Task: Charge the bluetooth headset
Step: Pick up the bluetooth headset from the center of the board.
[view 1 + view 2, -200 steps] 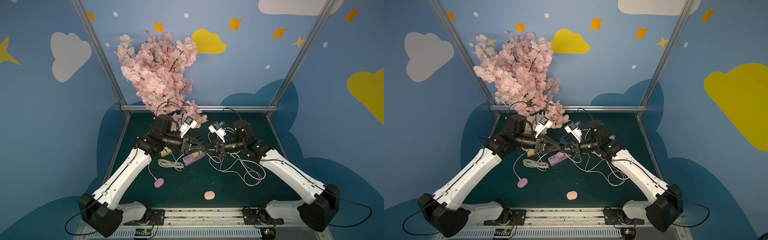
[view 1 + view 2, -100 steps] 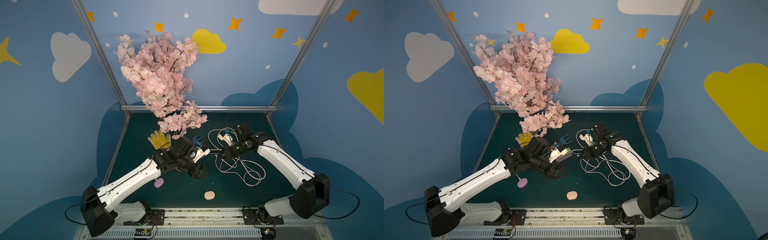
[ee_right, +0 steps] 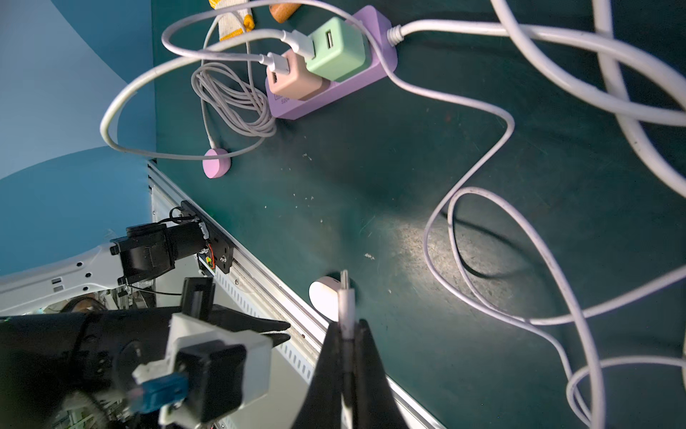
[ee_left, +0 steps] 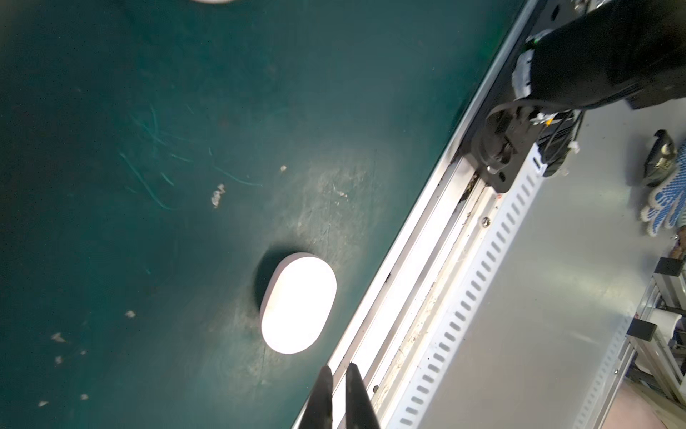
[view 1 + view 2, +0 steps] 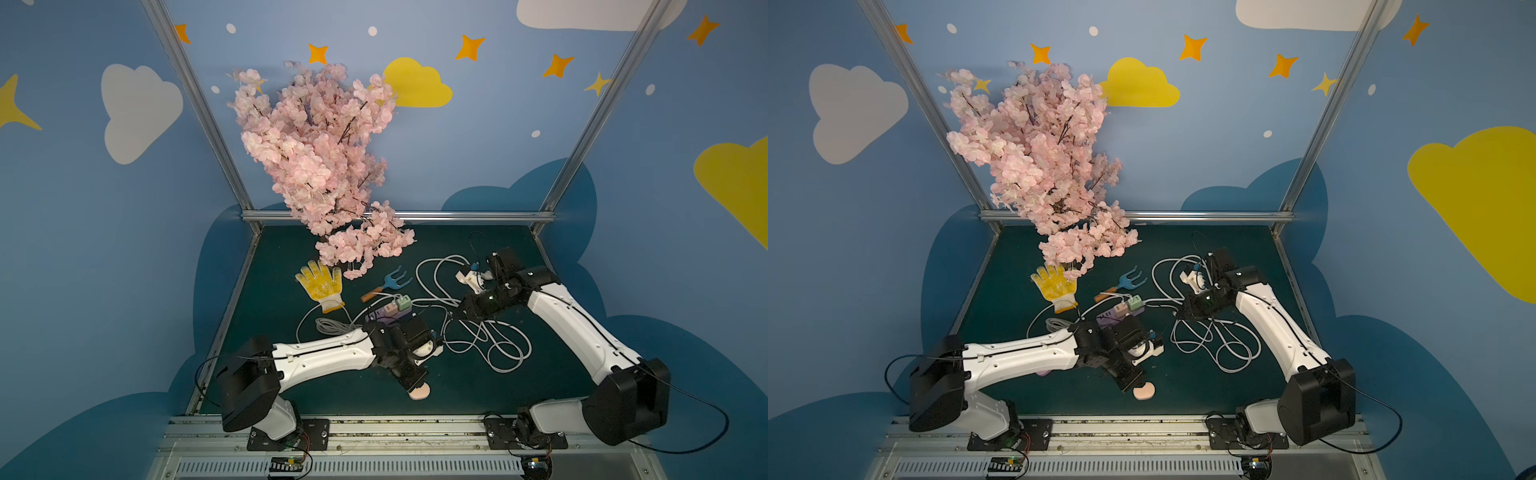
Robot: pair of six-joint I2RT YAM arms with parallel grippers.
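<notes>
Left wrist view, item 1, hazards: the left fingers (image 4: 324,397) are slightly parted with nothing between them, with their tips just short of the headset case (image 4: 299,302). Nearly closed like this they cannot take the case. A nudge would likely slide it, since it lies close to the front rail (image 4: 427,297) of the bench (image 4: 148,111). No view shows the charging port, so the plug may meet the wrong face. The slack white cable (image 5: 490,345) could catch on its own loops and twist the plug in the grip.

Item 2, fingers:
- Left: slightly parted, empty, no contact visible.
- Right: the right fingers (image 3: 332,356) are clamped on the cable plug (image 3: 346,297), whose metal tip projects past the fingertips. In both top views this arm is well apart from the case.

Item 3, task thing: the headset case is a pink oval lying flat near the bench's front edge, at the left fingertips in both top views. It is not yet plugged in. Judged step: bringing the plug to the case.

Item 4, surroundings, nearest first:
- power strip (image 3: 334,85), purple, carrying a green adapter (image 3: 336,46) and a pink adapter (image 3: 293,80), each with a white lead inserted
- purple puck (image 3: 216,167) on a bundled lead
- yellow glove (image 5: 320,284)
- blue hand rake (image 5: 395,279)
- pink blossom branch (image 5: 316,166) at the back
</notes>
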